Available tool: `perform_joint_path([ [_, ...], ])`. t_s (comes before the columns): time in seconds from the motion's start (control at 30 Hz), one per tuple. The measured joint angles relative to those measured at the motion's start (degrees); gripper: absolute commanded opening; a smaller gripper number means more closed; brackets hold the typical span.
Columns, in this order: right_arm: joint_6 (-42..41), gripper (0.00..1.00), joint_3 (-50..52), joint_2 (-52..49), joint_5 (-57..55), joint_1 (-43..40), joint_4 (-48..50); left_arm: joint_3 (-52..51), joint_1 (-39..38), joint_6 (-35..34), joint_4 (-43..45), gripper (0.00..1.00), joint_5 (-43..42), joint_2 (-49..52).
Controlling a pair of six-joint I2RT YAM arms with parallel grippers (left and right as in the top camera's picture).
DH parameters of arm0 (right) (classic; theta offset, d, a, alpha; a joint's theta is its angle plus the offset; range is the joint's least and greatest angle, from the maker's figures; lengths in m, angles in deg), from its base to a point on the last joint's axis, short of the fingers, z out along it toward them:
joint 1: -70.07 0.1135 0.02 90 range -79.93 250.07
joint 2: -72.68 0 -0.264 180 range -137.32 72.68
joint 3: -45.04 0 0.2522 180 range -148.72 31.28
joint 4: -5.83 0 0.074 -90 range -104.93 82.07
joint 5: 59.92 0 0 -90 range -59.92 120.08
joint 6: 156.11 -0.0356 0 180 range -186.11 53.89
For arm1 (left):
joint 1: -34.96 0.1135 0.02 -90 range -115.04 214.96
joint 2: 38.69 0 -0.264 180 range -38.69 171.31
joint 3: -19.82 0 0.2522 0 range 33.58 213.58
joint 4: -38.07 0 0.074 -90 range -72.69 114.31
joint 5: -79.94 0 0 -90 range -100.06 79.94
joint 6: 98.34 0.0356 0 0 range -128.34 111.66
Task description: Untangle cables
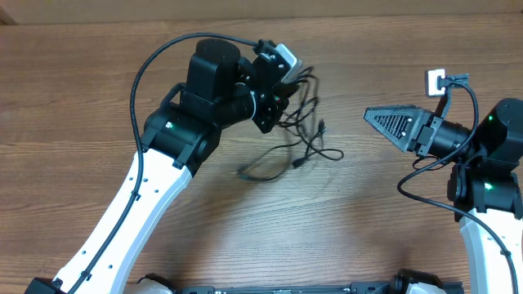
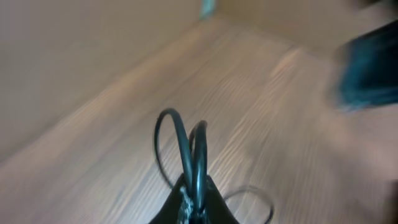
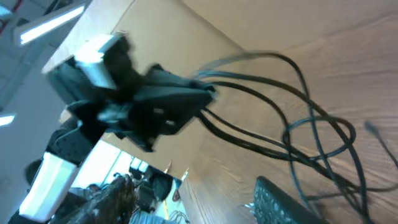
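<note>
The cables (image 1: 309,140) are a tangle of thin black cords in the middle of the wooden table (image 1: 245,237), with plug ends trailing to the front and right. My left gripper (image 1: 276,110) is shut on part of the bundle and holds it up, while the rest hangs down to the table. In the left wrist view, cable loops (image 2: 193,146) rise from between the closed fingers (image 2: 196,208). My right gripper (image 1: 369,114) is open and empty, to the right of the tangle and pointing at it. The right wrist view shows both of its fingers (image 3: 286,202), the cables (image 3: 298,134) and the left gripper (image 3: 161,102).
A low wall (image 1: 261,10) runs along the table's far edge. Thicker black arm wires (image 1: 155,57) loop over the left arm and beside the right arm (image 1: 425,192).
</note>
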Motion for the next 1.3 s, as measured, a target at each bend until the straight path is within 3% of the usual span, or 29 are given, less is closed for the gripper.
perform_joint_path([
  [0.13,0.0,0.60,0.0,0.0,-0.7,0.0,-1.0,0.0,0.0,-1.9,7.3,0.04,-8.5,0.0],
  [0.4,0.1,0.61,0.0,0.0,-3.6,1.3,-1.7,0.0,-1.5,-8.3,14.4,0.04,-16.3,0.0],
  [0.67,0.1,0.59,0.0,0.0,-7.0,2.1,-3.4,0.0,-6.8,-9.1,16.1,0.04,-18.1,0.0],
  [0.87,0.5,0.04,0.0,0.0,-12.7,2.1,-10.2,0.0,-7.8,-11.1,18.8,0.04,-18.5,0.0],
  [1.1,1.6,0.04,0.0,0.0,-13.3,2.1,-12.2,0.0,-7.7,-11.4,18.0,0.04,-14.3,0.0],
  [1.3,1.7,0.04,0.0,0.0,-8.6,2.1,-5.8,0.0,-6.9,-11.6,9.8,0.04,-1.9,0.0],
])
